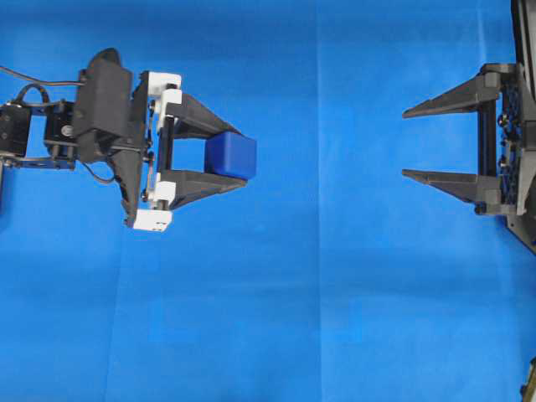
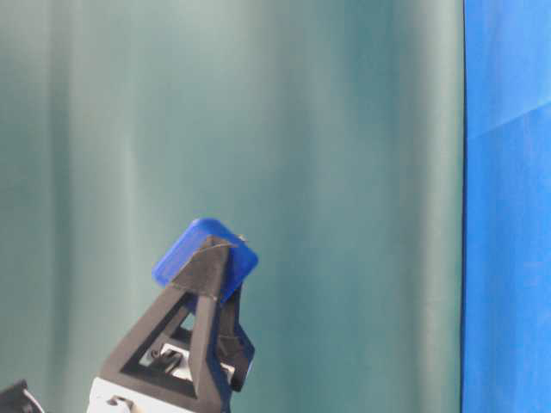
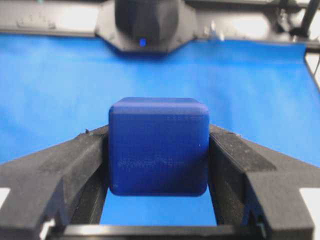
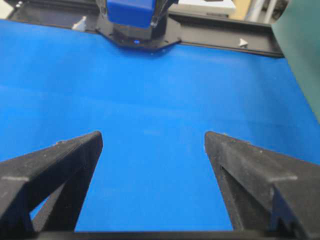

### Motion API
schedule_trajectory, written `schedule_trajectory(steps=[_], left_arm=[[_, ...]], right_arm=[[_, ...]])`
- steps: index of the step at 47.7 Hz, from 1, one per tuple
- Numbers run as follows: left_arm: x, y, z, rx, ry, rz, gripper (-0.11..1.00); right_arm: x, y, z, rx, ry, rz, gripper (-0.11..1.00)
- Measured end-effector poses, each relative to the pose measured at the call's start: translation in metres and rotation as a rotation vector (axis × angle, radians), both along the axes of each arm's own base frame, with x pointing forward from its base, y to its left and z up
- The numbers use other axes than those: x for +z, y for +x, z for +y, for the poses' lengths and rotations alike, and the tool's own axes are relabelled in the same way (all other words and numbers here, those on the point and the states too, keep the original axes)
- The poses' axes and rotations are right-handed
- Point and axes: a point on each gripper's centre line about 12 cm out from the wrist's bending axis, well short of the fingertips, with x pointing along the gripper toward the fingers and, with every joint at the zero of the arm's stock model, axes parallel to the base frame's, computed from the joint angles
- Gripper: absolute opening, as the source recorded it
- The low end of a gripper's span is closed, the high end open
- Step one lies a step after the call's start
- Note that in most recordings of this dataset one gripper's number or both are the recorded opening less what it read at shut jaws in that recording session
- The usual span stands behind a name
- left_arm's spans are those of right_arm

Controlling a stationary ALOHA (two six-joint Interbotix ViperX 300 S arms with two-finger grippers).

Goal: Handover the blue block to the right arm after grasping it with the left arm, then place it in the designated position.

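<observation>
A smooth blue cloth (image 1: 335, 318) with faint fold creases covers the whole table; a dull green curtain (image 2: 301, 129) hangs behind; the left arm's gripper (image 1: 239, 157), black with white brackets, is clamped on the blue block (image 1: 230, 155), a rounded matte cube lifted off the cloth; opposite, well apart across bare cloth, the right arm's gripper (image 1: 406, 142) stands spread wide, holding nothing.

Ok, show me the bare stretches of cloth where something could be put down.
The blue cloth lies bare between the left hand, shut on the small dark-blue cube, and the open right hand, and along the whole lower strip. Only the left and right edges are crowded by the arms.
</observation>
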Motion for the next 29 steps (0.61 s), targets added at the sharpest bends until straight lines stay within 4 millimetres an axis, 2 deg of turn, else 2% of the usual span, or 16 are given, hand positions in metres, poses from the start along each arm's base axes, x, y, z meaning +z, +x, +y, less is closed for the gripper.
schedule_trajectory(steps=[9, 29], left_arm=[[-0.0036, -0.0038, -0.0001, -0.001, -0.004, -0.084, 0.49], [-0.0052, -0.0039, 0.0, 0.0, -0.007, -0.1, 0.49]], right_arm=[[0.0, 0.0, 0.0, 0.0, 0.0, 0.0, 0.96], [0.0023, 0.0008, 0.0, 0.0, 0.0, -0.006, 0.96]])
